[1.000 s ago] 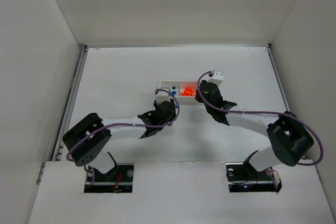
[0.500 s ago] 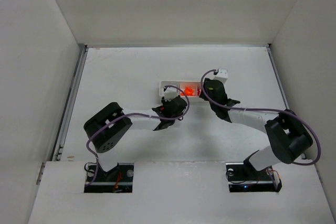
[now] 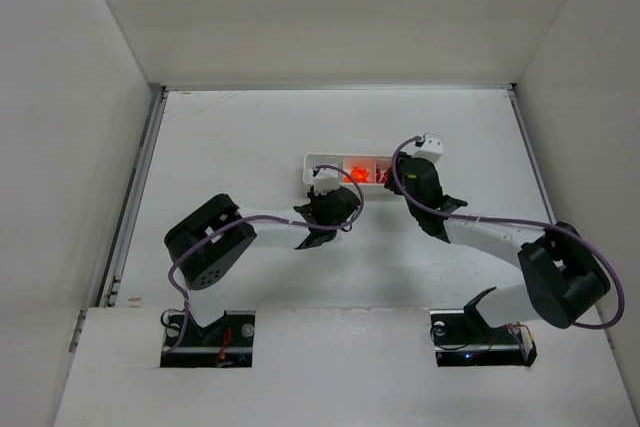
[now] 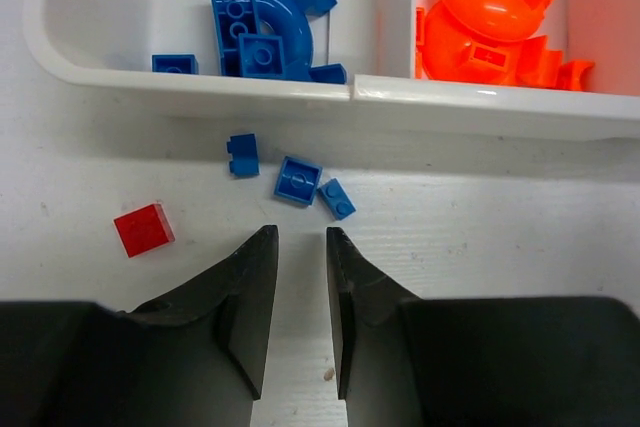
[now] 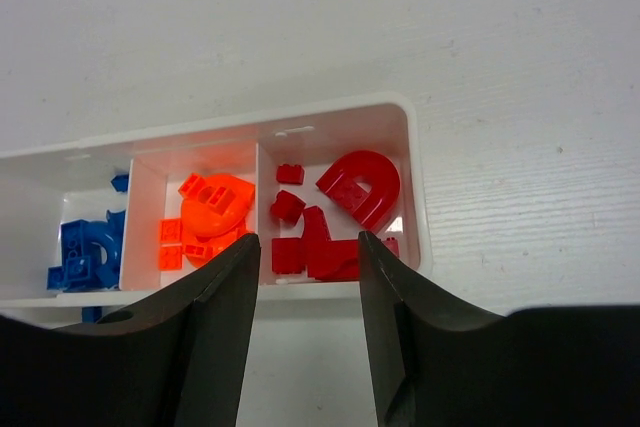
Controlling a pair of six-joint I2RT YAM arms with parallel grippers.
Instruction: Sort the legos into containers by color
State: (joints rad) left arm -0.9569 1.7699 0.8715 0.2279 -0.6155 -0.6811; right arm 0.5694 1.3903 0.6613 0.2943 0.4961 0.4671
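Note:
The white tray (image 4: 200, 89) holds blue legos (image 4: 255, 27) in its left compartment and orange legos (image 4: 490, 17) in its middle one. Three loose blue bricks (image 4: 298, 180) and one red brick (image 4: 144, 229) lie on the table just in front of the tray. My left gripper (image 4: 302, 237) hovers just short of the blue bricks, its jaws narrowly open and empty. In the right wrist view the tray (image 5: 415, 177) also shows red legos (image 5: 350, 207) in its right compartment. My right gripper (image 5: 308, 239) is open and empty, just in front of that compartment.
In the top view the tray (image 3: 318, 160) lies mid-table, with my left gripper (image 3: 325, 190) at its near left and my right gripper (image 3: 404, 178) at its right end. White walls enclose the table on three sides.
My left gripper has moved right and down at the tray's near edge. My right gripper has drawn back to the right, still at the tray's right end.

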